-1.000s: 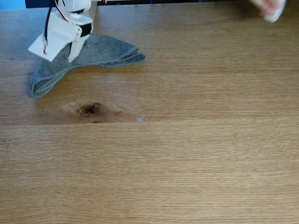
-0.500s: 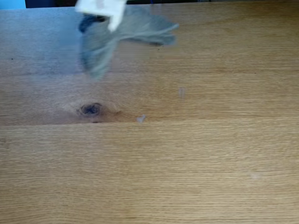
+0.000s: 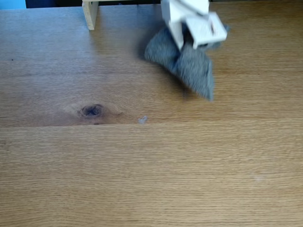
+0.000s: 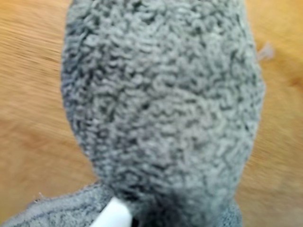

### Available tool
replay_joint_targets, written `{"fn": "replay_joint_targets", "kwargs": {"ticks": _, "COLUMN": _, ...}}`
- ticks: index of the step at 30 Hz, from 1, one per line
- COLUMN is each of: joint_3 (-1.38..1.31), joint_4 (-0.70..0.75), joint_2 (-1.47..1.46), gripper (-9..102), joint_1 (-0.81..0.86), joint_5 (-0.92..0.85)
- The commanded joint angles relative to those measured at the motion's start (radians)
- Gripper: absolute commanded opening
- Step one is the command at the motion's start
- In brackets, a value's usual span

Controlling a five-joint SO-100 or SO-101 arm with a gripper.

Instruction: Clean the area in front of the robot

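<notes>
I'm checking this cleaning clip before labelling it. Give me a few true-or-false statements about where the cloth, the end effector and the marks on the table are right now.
1. The grey cloth hangs from the end effector. True.
2. The cloth covers the dark knot. False: the knot lies bare, well to the cloth's left in the fixed view.
3. A small pale smudge sits on the tabletop right of the knot. True.
4. The cloth lies flat beside the wooden post. False: it is bunched, far right of the post.
</notes>
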Motion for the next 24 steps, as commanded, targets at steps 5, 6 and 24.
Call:
{"fn": "replay_joint_targets", "kwargs": {"ticks": 5, "joint_3": -0.034, "joint_4": -0.344, "joint_2": -0.310, "gripper": 0, "joint_1": -0.046, "joint_5": -0.072}}
{"fn": "replay_joint_targets", "kwargs": {"ticks": 6, "joint_3": -0.034, "joint_4": -0.393, "joint_2": -0.344, "gripper": 0, "joint_1": -0.058, "joint_5": -0.091}}
{"fn": "replay_joint_targets", "kwargs": {"ticks": 24, "joint_3": -0.449, "joint_4": -0.673, "joint_2": -0.810, "gripper": 0, "joint_1": 0.140, "joint_5": -0.235}}
